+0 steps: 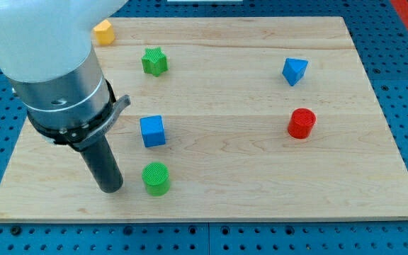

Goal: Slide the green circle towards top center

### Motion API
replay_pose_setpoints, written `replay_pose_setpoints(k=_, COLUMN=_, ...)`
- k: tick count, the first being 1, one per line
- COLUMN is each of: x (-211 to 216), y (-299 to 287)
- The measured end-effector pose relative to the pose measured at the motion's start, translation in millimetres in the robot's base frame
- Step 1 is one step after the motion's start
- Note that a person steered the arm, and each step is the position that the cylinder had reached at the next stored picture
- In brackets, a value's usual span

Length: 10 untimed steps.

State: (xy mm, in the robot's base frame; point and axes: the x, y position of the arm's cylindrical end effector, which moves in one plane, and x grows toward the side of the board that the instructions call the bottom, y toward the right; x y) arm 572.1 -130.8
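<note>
Step in hand: approach and alignment. My tip (110, 188) rests on the worktop (261, 191) just to the left of the green circle (156, 178), near the front edge; the two are not touching. No pincer is fitted — the arm ends in a plain rod, so there is nothing to report as released, clenched or grasping.

Next move, as judged: the target lies at the far edge, centre. A push from the present position would drive the block to the right, not away. The tip should therefore be brought round to the near, slightly left side of the block, then advanced far and a little right. The blue cube (152, 131) stands just beyond the block — the path should pass to its right to avoid contact.

Task block: a short upright cylinder, bright green, with a finely ridged top face. It stands flat, at the near left of the worktop.
</note>
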Motion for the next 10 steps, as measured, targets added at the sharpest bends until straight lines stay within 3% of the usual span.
replay_pose_setpoints(k=2, x=22.1, y=12.7)
replay_pose_setpoints(k=4, x=20.2, y=68.7)
replay_pose_setpoints(k=10, x=-91.4, y=79.8)
